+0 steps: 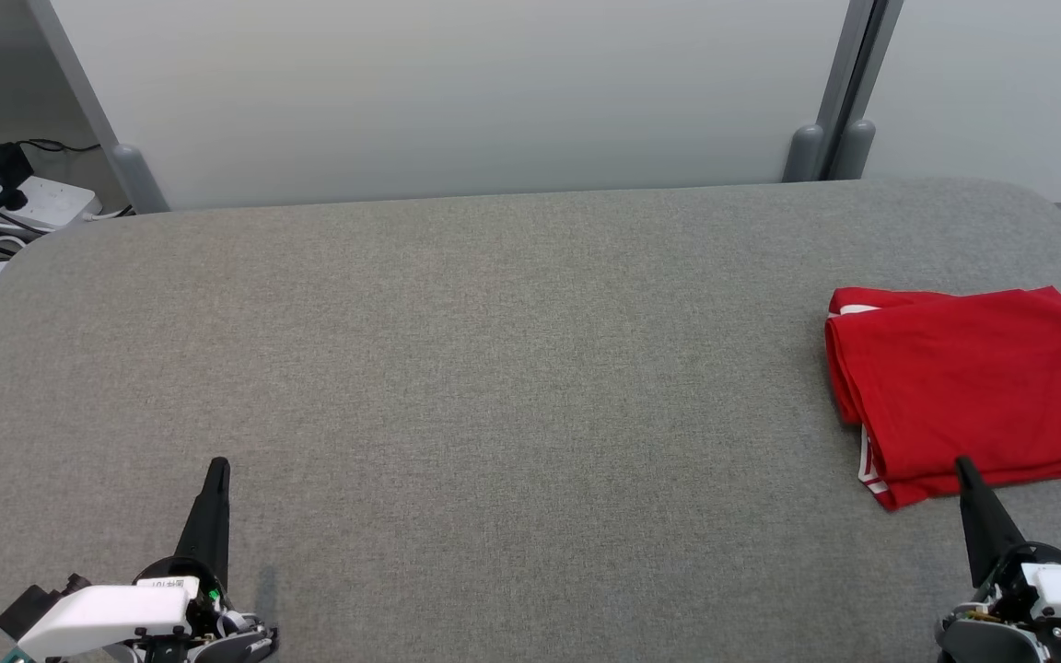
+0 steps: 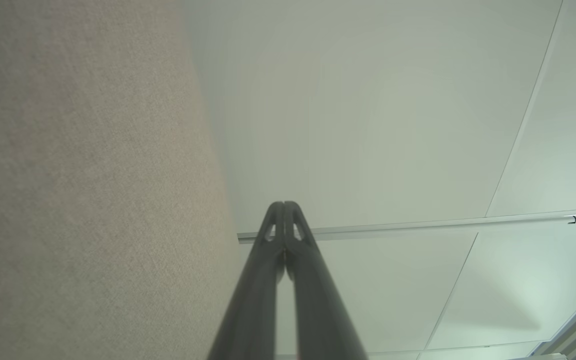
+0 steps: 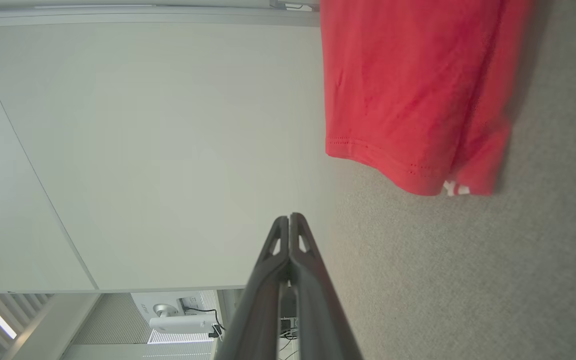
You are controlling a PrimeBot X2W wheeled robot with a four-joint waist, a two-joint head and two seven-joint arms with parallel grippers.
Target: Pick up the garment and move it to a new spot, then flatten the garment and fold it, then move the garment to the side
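One garment on inspection: red knit fabric, folded into a compact, roughly rectangular stack of several layers. Upper face smooth, with only faint creases. White stripe trim shows at the near-left corner and a small white patch at the far-left corner. In the right wrist view the garment shows a double-stitched hem and a bit of white trim at the layered corner.

Location: flat on the grey fabric-covered table, at its right end, well apart from the centre.

Left gripper – near-left part of the table, fingers pressed together, holding nothing. The left wrist view confirms it: left gripper tips meet, with the table alongside.

Right gripper – near-right, fingers likewise closed and empty. In the head view its tip overlaps the garment's near edge; in the right wrist view the right gripper stands apart from the cloth, with bare table between them.

Surroundings: white partition panels behind the table; a white power strip with black plug and cables at far left.
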